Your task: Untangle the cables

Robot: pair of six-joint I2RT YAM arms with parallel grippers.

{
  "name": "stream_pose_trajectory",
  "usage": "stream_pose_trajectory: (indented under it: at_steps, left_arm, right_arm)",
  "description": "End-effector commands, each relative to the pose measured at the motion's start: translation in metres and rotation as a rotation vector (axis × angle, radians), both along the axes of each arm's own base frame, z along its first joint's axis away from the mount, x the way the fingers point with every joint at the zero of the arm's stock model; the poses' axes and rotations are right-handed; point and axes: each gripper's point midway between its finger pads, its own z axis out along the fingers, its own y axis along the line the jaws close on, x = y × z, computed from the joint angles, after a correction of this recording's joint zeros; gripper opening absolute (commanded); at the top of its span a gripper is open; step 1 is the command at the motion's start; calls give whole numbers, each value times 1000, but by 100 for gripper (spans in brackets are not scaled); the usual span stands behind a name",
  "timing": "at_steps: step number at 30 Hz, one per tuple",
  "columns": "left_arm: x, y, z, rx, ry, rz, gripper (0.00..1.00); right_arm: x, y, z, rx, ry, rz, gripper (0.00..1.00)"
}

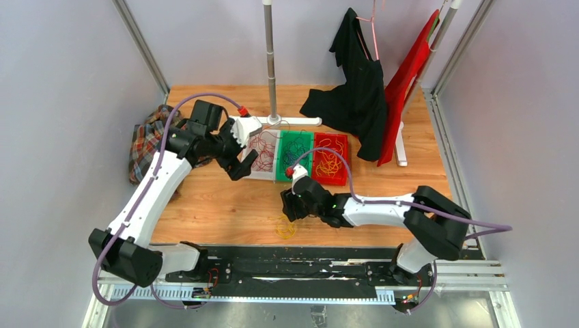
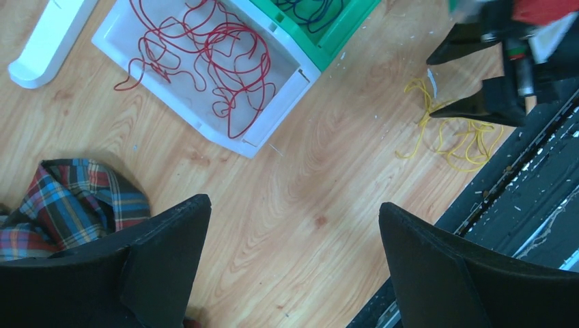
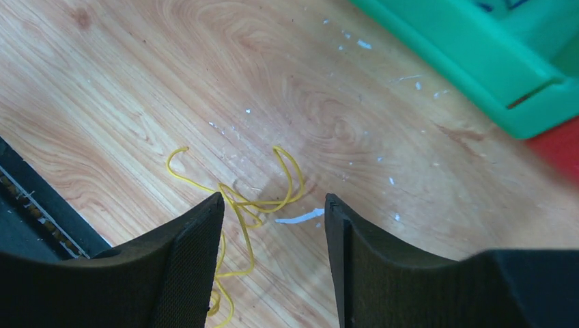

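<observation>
Right wrist: right tool (image 3: 274, 199) spread above yellow cables (image 3: 240, 203); left tool (image 2: 293, 203) spread wide.

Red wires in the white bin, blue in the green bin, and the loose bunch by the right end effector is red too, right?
No: the loose bunch by the right end effector is yellow, not red, as the right wrist view shows. The rest stands.

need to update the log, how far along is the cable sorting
Mostly done: red cables lie in the white bin, blue cables in the green bin, yellow cables in the red bin. In hand: nothing gripped; the right gripper hangs open over a loose yellow bunch on the table. Left: that bunch, likely for the red bin. The left gripper is open and empty.
</observation>
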Motion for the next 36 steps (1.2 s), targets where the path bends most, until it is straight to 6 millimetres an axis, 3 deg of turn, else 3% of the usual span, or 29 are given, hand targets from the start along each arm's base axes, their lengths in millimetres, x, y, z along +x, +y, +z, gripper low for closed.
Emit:
stream_pose_trajectory:
  at_steps: [1, 4, 7, 8, 12, 16, 22, 28, 36]
  left_arm:
    - [-5, 4, 12, -10, -59, -1, 98]
    - [-7, 4, 14, -16, -68, -10, 98]
    - [-8, 4, 15, -21, -69, -10, 99]
    - [-10, 3, 15, -25, -68, -14, 99]
    - [-22, -9, 18, -90, -57, -84, 99]
    - [-46, -29, 28, -209, -50, -212, 97]
    - [-75, -49, 37, -341, -23, -353, 95]
    - [-94, -61, 28, -368, 32, -430, 85]
    - [-113, -66, 21, -365, 75, -488, 61]
  right_arm:
    - [-9, 22, -7, 30, 62, 44, 53]
    - [-9, 24, -12, 11, 77, 50, 39]
    - [-3, 23, 4, 1, 38, 48, 5]
    - [0, 22, 14, 5, 14, 42, 1]
    - [3, 23, 75, 104, -87, 75, 1]
    - [-11, 26, 135, 246, -144, 186, 1]
    - [-31, 30, 191, 442, -175, 309, 1]
    - [-41, 43, 226, 580, -148, 378, 1]
    - [-43, 51, 233, 626, -125, 397, 1]
